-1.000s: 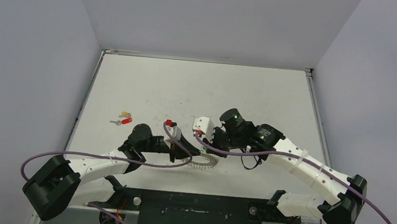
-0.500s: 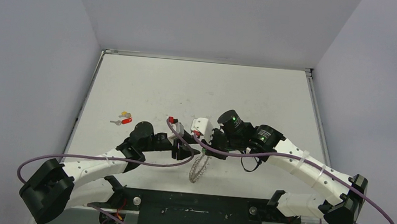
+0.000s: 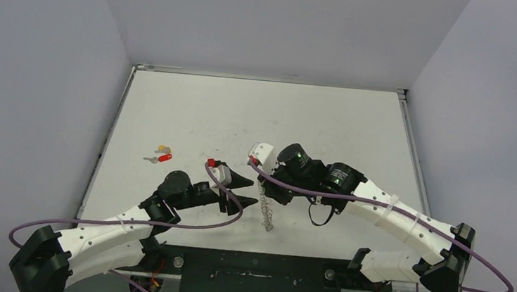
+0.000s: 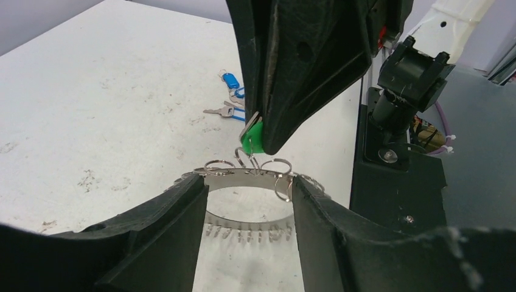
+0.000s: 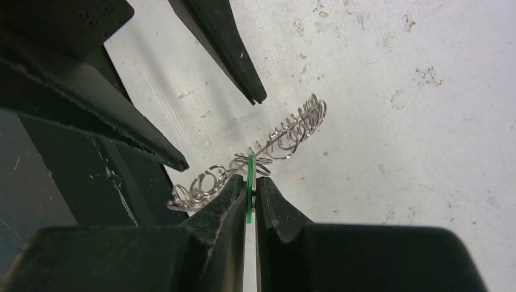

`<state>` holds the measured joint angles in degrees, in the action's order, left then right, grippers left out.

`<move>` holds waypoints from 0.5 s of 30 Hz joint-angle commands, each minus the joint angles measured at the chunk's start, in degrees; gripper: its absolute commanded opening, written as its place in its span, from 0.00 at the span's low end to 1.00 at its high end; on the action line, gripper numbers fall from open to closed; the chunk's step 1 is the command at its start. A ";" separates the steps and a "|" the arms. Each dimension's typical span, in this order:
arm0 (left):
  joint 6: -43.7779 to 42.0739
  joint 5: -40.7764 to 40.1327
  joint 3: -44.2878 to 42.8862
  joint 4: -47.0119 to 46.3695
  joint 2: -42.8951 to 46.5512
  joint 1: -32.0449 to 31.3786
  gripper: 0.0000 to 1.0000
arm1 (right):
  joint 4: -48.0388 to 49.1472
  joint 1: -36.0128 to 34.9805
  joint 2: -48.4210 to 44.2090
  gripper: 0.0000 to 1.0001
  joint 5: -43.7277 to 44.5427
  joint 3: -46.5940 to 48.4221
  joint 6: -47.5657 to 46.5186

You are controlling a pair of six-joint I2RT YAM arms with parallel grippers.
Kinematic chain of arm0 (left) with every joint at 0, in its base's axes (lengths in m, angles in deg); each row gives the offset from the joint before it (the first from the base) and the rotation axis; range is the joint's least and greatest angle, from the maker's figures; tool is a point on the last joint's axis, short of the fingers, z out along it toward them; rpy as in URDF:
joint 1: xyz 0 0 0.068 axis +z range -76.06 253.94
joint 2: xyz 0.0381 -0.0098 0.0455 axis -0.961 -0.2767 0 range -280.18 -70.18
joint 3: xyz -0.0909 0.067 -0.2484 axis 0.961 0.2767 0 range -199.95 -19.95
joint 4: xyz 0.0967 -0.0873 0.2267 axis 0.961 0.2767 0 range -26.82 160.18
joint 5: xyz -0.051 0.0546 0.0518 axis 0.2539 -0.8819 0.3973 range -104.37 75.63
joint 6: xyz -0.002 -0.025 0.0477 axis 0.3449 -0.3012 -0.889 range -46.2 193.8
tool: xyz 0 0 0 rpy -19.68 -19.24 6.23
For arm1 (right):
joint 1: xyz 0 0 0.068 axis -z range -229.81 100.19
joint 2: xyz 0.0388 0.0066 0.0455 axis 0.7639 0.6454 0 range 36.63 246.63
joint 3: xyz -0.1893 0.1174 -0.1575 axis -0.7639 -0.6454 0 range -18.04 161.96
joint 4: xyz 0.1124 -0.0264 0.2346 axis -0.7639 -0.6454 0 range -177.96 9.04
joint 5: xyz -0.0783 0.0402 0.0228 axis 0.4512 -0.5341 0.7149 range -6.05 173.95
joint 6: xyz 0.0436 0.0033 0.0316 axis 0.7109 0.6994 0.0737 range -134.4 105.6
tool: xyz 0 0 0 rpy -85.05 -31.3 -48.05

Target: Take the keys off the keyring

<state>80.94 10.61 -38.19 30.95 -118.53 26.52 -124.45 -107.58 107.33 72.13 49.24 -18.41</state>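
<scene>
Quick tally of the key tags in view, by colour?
Green tag: 1
Red tag: 1
Yellow tag: 1
Blue tag: 1 for certain; the blue bit beside it is unclear
Total: 4

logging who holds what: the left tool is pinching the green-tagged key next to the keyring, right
Not quite. It is the right tool that pinches the green-tagged key next to the keyring; the right wrist view shows its fingers shut on the green tag. The left tool stands open and pinches nothing.
</scene>
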 commanded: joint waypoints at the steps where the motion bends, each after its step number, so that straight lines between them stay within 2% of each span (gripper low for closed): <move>1: -2.12 -0.66 0.48 -6.07 -4.34 -1.51 0.51 | 3.96 -0.86 1.12 0.00 4.30 3.15 7.05; 6: -5.35 -1.95 1.35 -13.58 -9.28 -2.71 0.49 | 5.22 -2.53 1.38 0.00 4.33 2.61 9.20; 15: -8.94 -1.97 0.05 -15.72 -12.55 -2.94 0.31 | 5.83 -5.30 2.43 0.00 4.78 1.86 10.40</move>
<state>74.25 9.47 -36.90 20.16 -130.82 23.79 -122.81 -111.93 109.65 75.98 49.46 -10.00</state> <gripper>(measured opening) 0.355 0.077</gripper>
